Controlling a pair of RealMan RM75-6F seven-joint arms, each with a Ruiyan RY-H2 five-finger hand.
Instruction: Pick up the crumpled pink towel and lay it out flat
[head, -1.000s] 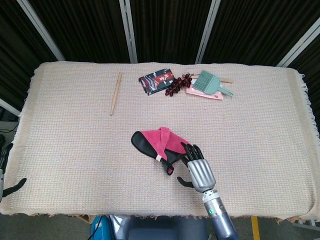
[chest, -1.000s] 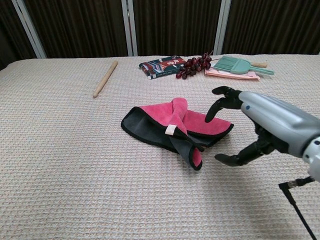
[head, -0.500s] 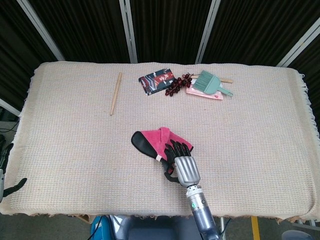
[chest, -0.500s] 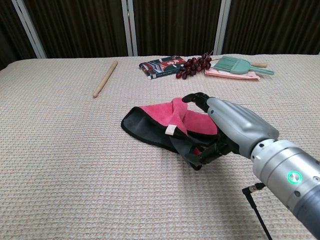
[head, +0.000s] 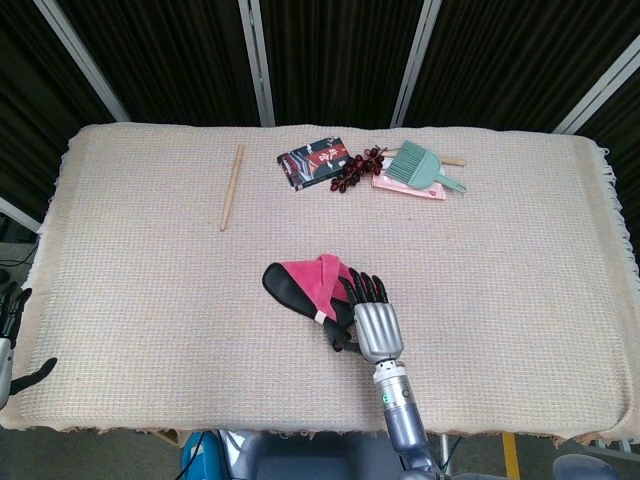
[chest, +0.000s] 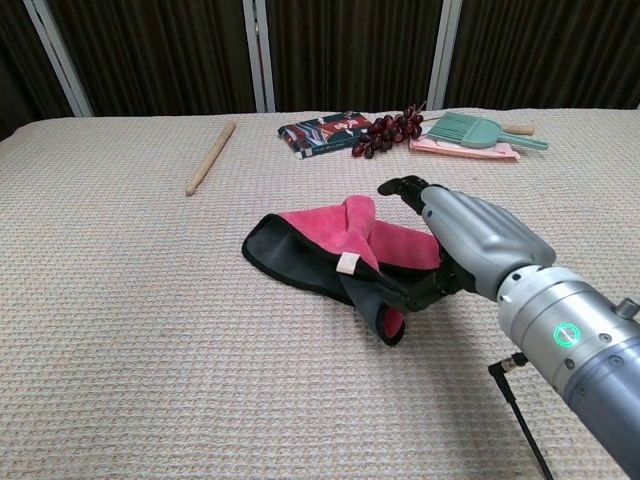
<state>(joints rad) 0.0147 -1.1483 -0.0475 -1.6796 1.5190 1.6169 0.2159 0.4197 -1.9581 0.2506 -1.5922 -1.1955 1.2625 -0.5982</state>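
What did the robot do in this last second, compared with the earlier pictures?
The right robot hand slid left onto the pink towel and opened its fingers a little at the near edge; it looks not yet gripped or lifted. The left robot hand, wooden stick and brush stayed put.

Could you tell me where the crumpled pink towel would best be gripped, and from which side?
Probably its near right edge, approached from the robot's side of the pink towel. There a dark-edged flap sticks out loose, easy to pinch and pull open. The right hand already rests on that end.
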